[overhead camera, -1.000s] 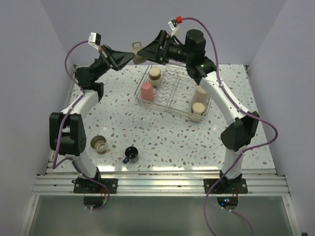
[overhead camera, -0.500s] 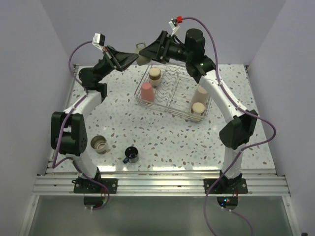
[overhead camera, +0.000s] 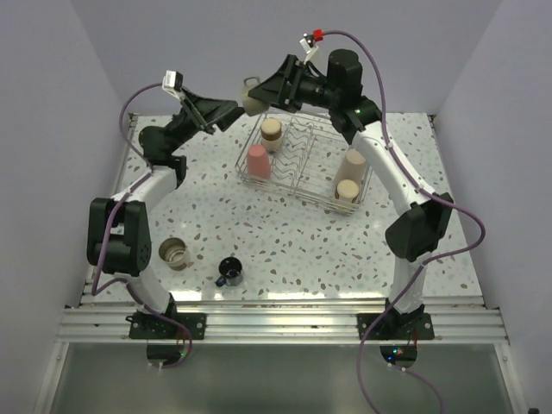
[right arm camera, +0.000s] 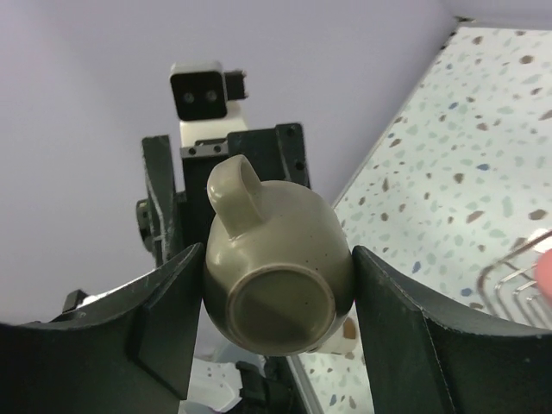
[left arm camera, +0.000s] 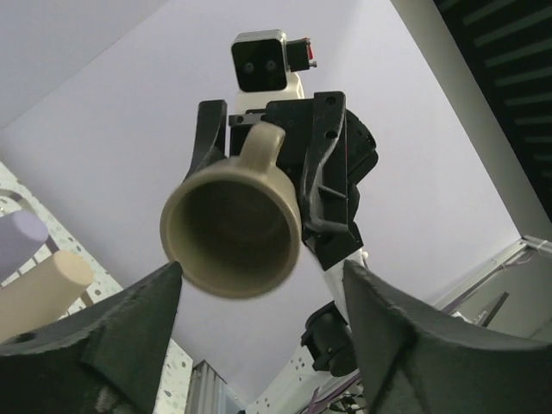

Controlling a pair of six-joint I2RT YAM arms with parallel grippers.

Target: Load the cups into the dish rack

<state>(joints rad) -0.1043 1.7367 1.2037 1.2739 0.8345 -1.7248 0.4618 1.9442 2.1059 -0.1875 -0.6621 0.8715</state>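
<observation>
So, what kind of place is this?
Probably a robot test cell, not a home kitchen: two white-and-black arms bolted to a metal rail, plain lilac walls around a speckled white table, one silvery wire dish rack.

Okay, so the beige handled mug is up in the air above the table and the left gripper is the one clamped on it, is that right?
Not quite. The beige handled mug is up in the air, but the right gripper is the one clamped on it, as the right wrist view shows. The left gripper is open and not touching it.
</observation>
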